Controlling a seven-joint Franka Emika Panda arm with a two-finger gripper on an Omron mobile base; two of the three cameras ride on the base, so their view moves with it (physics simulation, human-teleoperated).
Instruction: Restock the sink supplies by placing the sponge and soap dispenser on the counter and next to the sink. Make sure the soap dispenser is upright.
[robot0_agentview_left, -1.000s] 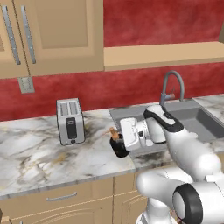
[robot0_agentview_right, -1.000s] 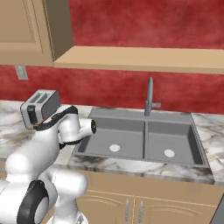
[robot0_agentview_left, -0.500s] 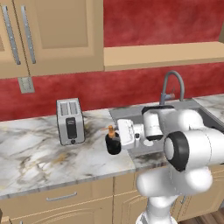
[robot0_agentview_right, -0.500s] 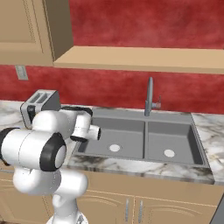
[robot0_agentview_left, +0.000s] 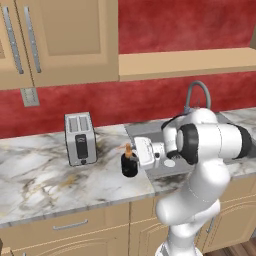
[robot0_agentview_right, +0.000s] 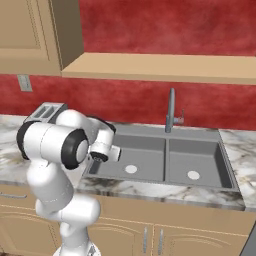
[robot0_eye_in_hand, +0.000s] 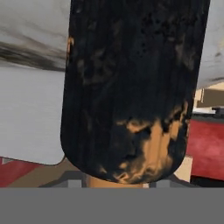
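The gripper is clamped on the soap dispenser, which stands upright on the counter just beside the sink's rim, so I judge that part nearly finished, pending release, with the sponge remaining.

No legible text or labels anywhere.

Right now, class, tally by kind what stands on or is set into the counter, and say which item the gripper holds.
Toaster: 1
Soap dispenser, upright, held by the gripper: 1
Sink: 1
Faucet: 1
Total: 4
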